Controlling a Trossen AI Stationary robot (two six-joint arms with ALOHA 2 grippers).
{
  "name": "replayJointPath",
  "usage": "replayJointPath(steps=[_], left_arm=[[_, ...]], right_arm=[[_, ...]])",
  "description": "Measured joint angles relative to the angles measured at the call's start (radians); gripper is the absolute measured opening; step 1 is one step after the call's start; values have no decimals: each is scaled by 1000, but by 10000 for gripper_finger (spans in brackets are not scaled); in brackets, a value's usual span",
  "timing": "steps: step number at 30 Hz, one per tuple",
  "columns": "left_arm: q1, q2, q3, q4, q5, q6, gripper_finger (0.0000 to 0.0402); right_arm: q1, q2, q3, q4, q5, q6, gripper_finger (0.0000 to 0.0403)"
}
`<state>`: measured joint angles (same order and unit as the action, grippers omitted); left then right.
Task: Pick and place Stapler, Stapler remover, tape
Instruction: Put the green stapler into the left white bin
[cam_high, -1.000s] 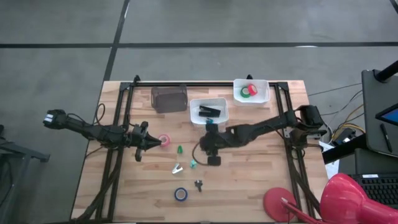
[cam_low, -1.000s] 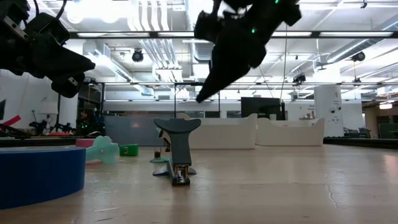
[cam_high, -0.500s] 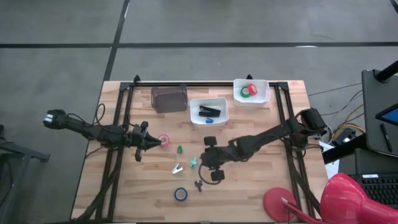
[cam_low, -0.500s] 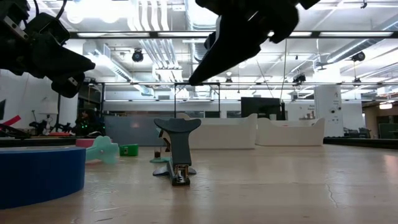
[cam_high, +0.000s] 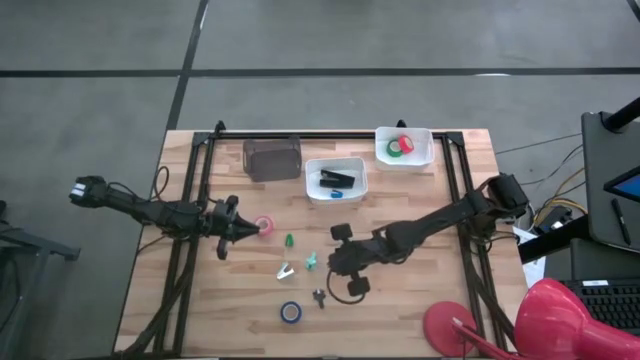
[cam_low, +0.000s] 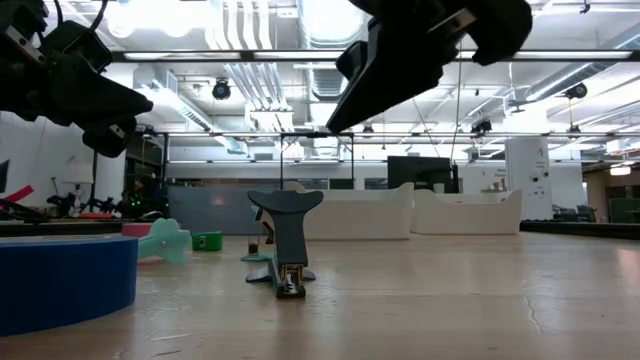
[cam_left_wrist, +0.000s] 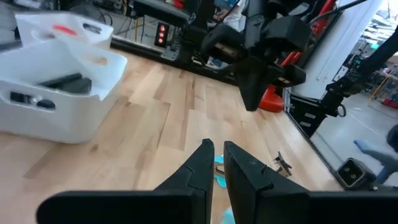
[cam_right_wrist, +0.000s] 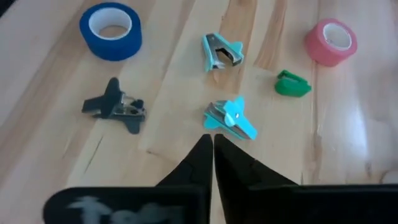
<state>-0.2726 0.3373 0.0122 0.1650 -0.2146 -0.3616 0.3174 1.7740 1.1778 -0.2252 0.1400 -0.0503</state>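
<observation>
My right gripper (cam_right_wrist: 213, 144) is shut and hangs above the table, its tips just short of a teal stapler remover (cam_right_wrist: 230, 118), touching nothing. Around it lie a black remover (cam_right_wrist: 116, 107), a teal-and-white one (cam_right_wrist: 222, 50), a green one (cam_right_wrist: 292, 84), a blue tape roll (cam_right_wrist: 111, 22) and a pink roll (cam_right_wrist: 329, 41). The black stapler (cam_high: 337, 179) lies in a white bin (cam_high: 352, 164). Red and green tape rolls (cam_high: 400, 147) sit in another bin. My left gripper (cam_high: 247, 229) hovers shut beside the pink roll (cam_high: 264, 226), held high (cam_low: 110, 125).
A dark bin (cam_high: 272, 158) stands at the back left beside the white bins. Black frame rails (cam_high: 190, 250) run along the table's left, right and far sides. A red lamp (cam_high: 560, 320) stands on the table near its near right corner. Bare wood lies to the near right.
My right gripper has moved from beside the stapler bin toward the table's near edge and now hangs by the teal stapler remover. The objects on the table have stayed in place.
</observation>
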Motion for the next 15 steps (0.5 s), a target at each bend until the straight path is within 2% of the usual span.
replayJointPath(steps=[4, 11, 15], left_arm=[[0, -4, 13, 7, 19, -111, 39], [1, -4, 26, 9, 16, -108, 39], [1, 1, 22, 4, 15, -108, 39]], right_arm=[[-19, -72, -50, 4, -2, -14, 8], [-80, -297, -222, 47, -3, 11, 8], [-158, -439, -341, 48, -2, 29, 8]])
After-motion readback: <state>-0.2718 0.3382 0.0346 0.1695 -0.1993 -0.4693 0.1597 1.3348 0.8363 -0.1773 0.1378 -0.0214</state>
